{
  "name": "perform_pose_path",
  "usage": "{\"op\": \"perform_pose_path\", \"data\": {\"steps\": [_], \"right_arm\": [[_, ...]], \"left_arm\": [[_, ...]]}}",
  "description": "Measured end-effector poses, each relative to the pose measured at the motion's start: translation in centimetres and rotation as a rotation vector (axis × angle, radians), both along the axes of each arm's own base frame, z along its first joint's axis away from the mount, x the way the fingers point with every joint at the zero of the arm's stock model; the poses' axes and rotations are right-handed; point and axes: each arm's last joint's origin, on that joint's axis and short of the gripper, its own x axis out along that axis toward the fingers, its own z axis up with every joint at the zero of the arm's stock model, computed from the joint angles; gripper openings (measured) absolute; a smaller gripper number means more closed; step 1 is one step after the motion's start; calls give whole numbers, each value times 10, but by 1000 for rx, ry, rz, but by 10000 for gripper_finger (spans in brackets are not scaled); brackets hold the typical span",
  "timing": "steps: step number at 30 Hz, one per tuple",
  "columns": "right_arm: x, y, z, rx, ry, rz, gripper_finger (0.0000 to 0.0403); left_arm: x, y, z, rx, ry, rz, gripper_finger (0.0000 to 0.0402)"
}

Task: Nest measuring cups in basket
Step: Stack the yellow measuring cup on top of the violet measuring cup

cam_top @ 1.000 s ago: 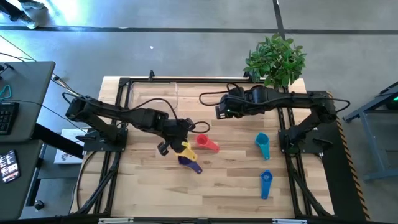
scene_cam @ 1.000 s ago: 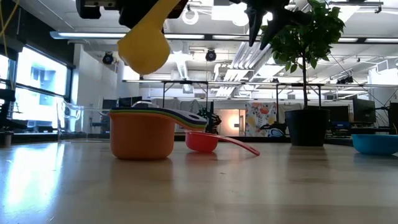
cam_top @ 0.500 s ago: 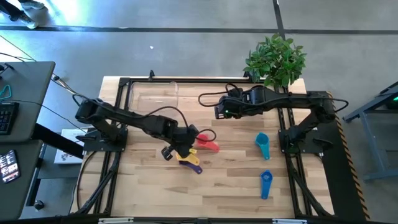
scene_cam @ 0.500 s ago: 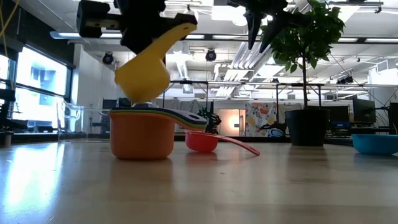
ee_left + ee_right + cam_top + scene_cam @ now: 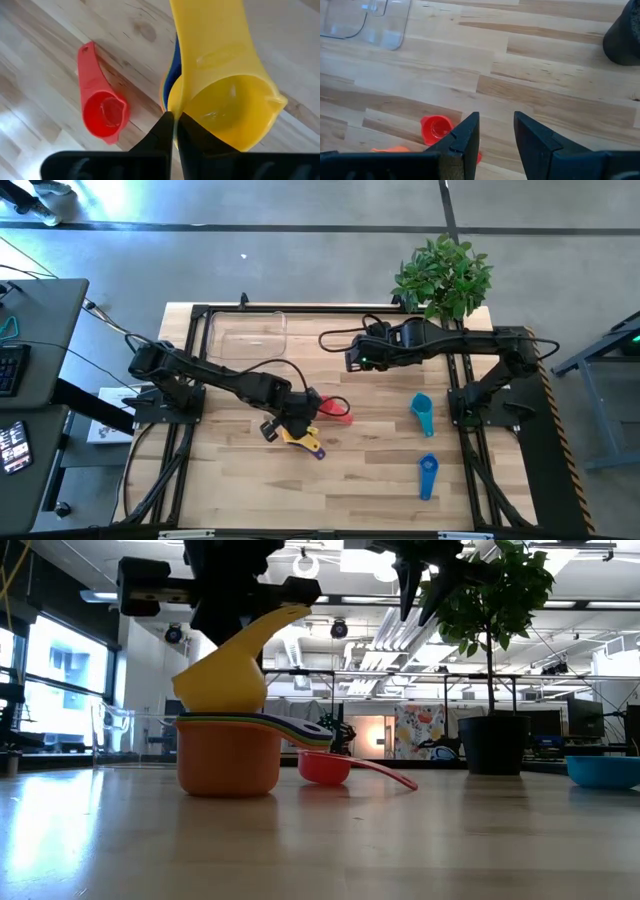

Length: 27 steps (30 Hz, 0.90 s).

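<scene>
Open table (image 5: 370, 470) near the front edge; red cup (image 5: 335, 413) close beside the cup stack (image 5: 228, 752).

I work in a lab hall: concrete floor (image 5: 300, 260), ceiling ducts (image 5: 400, 635), neighbouring desk with keyboard (image 5: 10, 365).

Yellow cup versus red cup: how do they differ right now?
The yellow cup is held tilted in the left tool, shut on its handle, just above the nested stack; the red cup lies free on the table beside that stack. The yellow bowl looks larger than the red. Both are handled plastic scoops outside the basket.
</scene>
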Motion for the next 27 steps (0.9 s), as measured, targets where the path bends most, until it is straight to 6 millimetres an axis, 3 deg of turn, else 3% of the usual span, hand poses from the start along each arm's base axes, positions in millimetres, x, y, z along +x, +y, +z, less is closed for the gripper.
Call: {"op": "perform_pose_path", "data": {"steps": [11,27], "right_arm": [[0,0,0,-1,6,5,114],[0,0,0,-5,10,17,114]], "left_arm": [[4,-1,-8,9,11,-7,6],[2,0,-9,19,44,-7,48]]}}
